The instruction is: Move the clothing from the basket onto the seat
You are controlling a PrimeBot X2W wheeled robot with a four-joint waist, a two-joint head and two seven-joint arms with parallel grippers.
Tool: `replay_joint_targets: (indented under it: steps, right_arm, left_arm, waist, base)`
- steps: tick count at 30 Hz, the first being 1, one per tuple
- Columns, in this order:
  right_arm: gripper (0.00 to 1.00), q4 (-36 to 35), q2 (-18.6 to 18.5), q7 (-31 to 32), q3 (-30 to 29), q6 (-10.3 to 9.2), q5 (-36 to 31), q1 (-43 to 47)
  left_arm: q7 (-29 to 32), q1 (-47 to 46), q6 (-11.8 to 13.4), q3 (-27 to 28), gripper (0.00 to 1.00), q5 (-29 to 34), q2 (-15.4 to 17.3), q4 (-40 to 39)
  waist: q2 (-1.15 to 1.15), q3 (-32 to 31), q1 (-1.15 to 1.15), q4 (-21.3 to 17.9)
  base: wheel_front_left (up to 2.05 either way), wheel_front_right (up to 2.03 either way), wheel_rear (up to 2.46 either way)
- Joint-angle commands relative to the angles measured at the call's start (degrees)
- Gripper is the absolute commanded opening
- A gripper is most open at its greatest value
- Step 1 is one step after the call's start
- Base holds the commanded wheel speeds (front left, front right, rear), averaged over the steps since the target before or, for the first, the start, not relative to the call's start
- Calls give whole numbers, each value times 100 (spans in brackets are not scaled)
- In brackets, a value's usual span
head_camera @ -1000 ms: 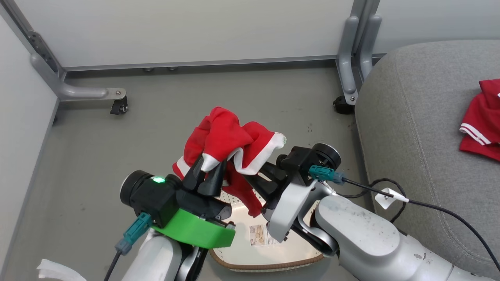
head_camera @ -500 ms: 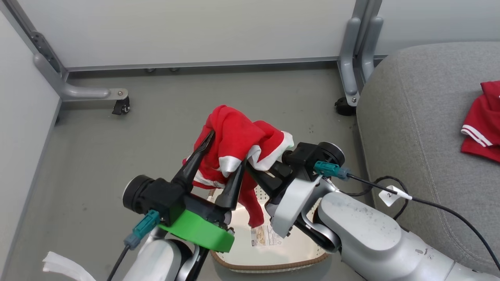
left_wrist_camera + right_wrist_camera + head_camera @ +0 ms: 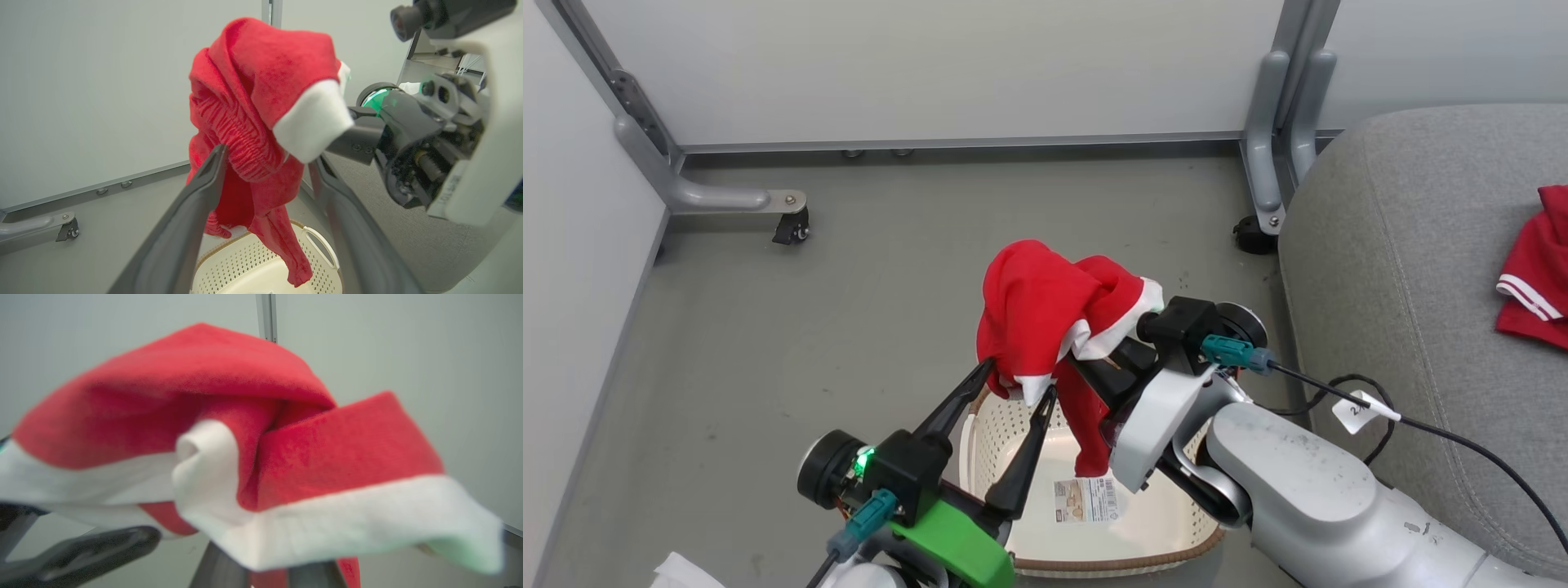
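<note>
One garment (image 3: 1531,278) lies on the seat (image 3: 1380,286). The second garment (image 3: 1045,318) hangs over the basket (image 3: 988,425) from the right gripper (image 3: 267,575), whose fingers sit close together with red cloth between them. Just below, the left gripper (image 3: 1019,377) gapes wide and holds nothing. The carry seems to be in hand, and next the cloth needs a swing right to the seat. The head view and the left wrist view show the trailing end dangling above the basket.
</note>
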Motion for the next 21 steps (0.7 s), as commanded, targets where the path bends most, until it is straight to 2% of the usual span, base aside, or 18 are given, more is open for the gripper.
replay_joint_targets:
  steps: [1, 12, 21]
  right_arm:
    - [0, 29, -7, -39, -27, -2, 21, 72]
    - [0, 90, -68, -58, -192, -2, -31, 154]
    - [0, 66, -159, -52, -484, -2, -138, 175]
  left_arm:
    - [7, 126, 37, -23, 100, -11, 43, 9]
    - [-8, 34, 61, -79, 100, 32, 108, 113]
    - [-10, -126, 4, -176, 100, 61, 122, 123]
  waist:
    - [0, -12, 0, 11]
    - [0, 25, 0, 4]
    - [0, 196, 0, -431]
  base:
    - [0, 0, 0]
    - [0, 0, 0]
    - [0, 0, 0]
